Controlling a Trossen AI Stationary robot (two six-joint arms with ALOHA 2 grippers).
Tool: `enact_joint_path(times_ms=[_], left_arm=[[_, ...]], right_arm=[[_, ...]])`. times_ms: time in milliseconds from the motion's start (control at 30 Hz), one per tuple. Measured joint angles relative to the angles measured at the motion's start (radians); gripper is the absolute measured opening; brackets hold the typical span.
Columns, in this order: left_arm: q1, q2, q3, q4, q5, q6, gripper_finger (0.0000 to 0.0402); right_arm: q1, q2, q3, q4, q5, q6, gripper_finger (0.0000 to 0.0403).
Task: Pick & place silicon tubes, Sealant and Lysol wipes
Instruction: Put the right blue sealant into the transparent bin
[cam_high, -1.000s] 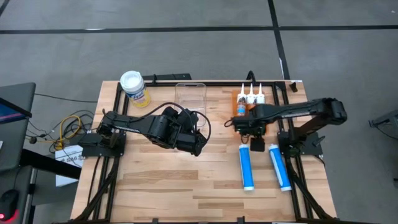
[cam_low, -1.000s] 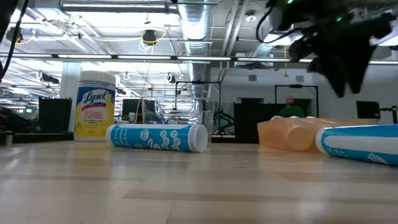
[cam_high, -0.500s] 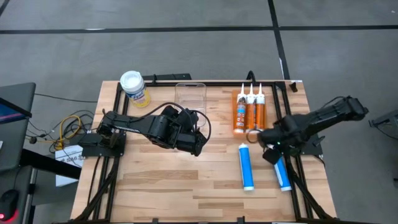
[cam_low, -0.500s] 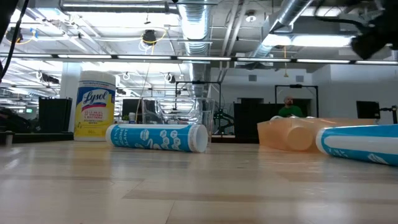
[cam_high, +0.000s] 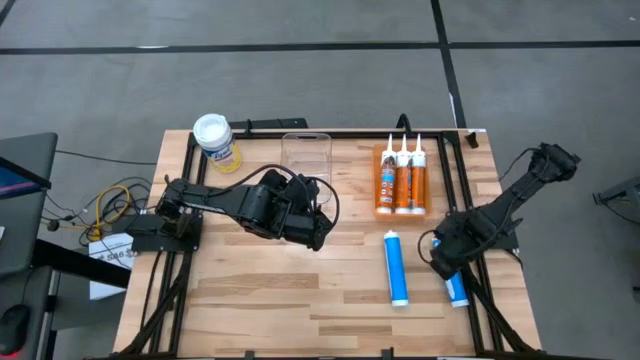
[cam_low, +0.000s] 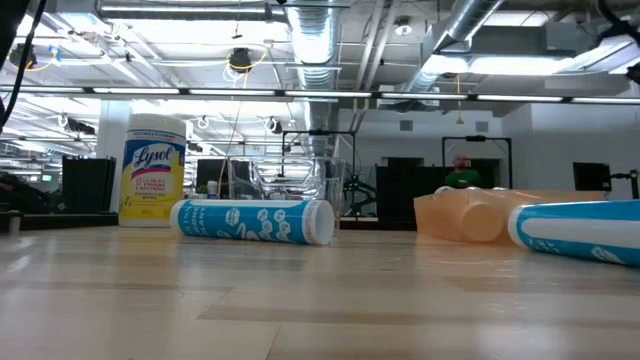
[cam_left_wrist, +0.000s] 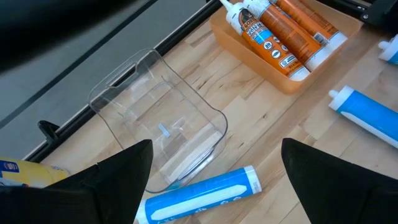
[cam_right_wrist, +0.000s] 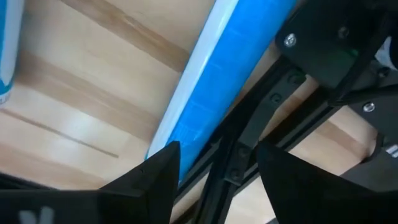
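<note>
Right gripper (cam_high: 443, 262) low at the table's near right edge, over the blue silicone tube (cam_high: 455, 285) lying beside the arm's base frame. Wrist view: fingers (cam_right_wrist: 155, 177) part-open, straddling nothing yet; the tube (cam_right_wrist: 205, 99) lies just ahead of them, tight against the black frame rail (cam_right_wrist: 249, 134). Nothing held.

Judgement: the step is reaching for this tube. Best to square the fingers across the tube's width, clear of the rail, and close at mid-body so it lifts level.

Second blue tube (cam_high: 396, 267) lies nearer the centre. Left gripper (cam_high: 312, 228) waits mid-table, fingers (cam_left_wrist: 118, 180) wide apart, empty. Beyond: clear plastic bin (cam_high: 306, 157) and the orange tray (cam_high: 379, 180) of three sealant cartridges (cam_high: 403, 175), print too small to read.

Far left corner: Lysol wipes (cam_high: 216, 142), upright. Low view reads "Lysol" on the yellow label (cam_low: 152, 180).
</note>
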Motion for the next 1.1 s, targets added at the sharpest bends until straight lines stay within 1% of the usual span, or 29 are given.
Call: enact_joint_path(times_ms=[167,400,467,567,633,700,967,1100], left_arm=[[0.0,0.0,0.0,0.0,0.0,0.0,0.0349],[0.0,0.0,0.0,0.0,0.001,0.0,0.0349],[0.0,0.0,0.0,0.0,0.009,0.0,0.0349],[0.0,0.0,0.0,0.0,0.019,0.0,0.0349],[0.0,0.0,0.0,0.0,0.027,0.0,0.0349],[0.0,0.0,0.0,0.0,0.032,0.003,0.0349],[0.0,0.0,0.0,0.0,0.035,0.022,0.0349],[0.0,0.0,0.0,0.0,0.035,0.022,0.0349]], right_arm=[[0.053,0.042,0.0,0.013,0.031,0.092,0.0194],[0.063,0.099,-0.002,0.035,0.078,0.151,0.0166],[0.058,0.108,-0.025,0.077,0.076,0.158,0.0157],[0.058,0.118,-0.094,0.199,0.054,0.178,0.0144],[0.058,0.118,-0.135,0.247,0.037,0.199,0.0137],[0.059,0.114,-0.16,0.249,0.017,0.229,0.0131],[0.052,0.094,-0.17,0.261,0.024,0.244,0.013],[0.049,0.096,-0.171,0.338,0.031,0.246,0.0129]])
